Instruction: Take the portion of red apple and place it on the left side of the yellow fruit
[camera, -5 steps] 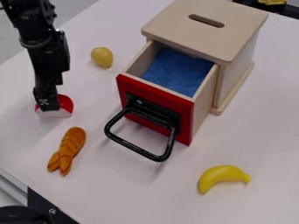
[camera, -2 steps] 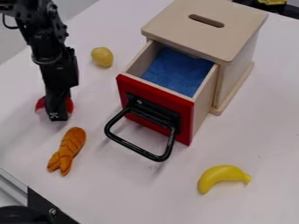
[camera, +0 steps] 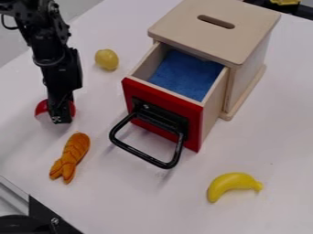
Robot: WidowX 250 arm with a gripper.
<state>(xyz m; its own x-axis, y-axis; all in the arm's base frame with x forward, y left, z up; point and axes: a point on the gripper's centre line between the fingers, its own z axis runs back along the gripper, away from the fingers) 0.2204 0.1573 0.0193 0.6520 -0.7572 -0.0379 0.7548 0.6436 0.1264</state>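
At the left of the frame, the portion of red apple (camera: 41, 108) is on the worktop (camera: 140, 201), partly hidden behind the pincer (camera: 60, 120). Whether this pincer is wide, narrow or holding the apple, I cannot tell. So the reaching part seems done, but the grasp is not certain. Further right, in the upper left, is the lemon (camera: 106, 59), and in the lower right the banana (camera: 233, 185). The apple is beside neither of them, so the carrying and the placing remain, at the left side of whichever yellow fruit is meant.
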